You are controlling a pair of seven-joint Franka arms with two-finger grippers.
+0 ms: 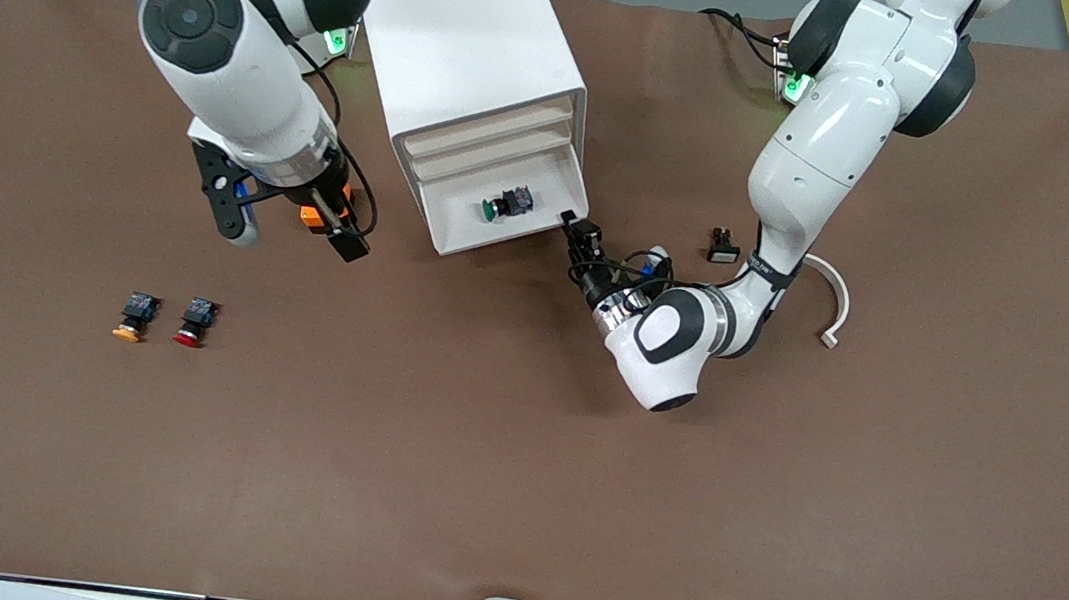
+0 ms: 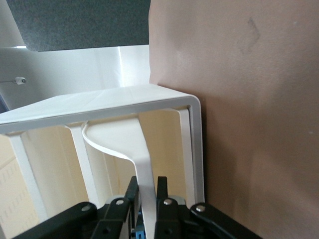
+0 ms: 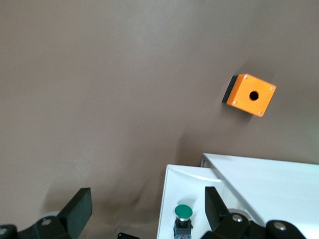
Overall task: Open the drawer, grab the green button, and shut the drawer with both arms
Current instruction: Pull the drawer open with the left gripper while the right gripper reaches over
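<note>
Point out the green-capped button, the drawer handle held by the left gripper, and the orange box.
green-capped button (image 1: 501, 205), front view, on its black body, lying in the open drawer.
drawer handle (image 2: 142, 164), left wrist view, on the white curved strip above the fingers.
orange box (image 3: 250, 94), right wrist view, on its orange face beside the hole.

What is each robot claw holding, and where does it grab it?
The left claw pinches the open drawer by its thin curved handle. The right claw, over the table, is open, holding nothing.
</note>
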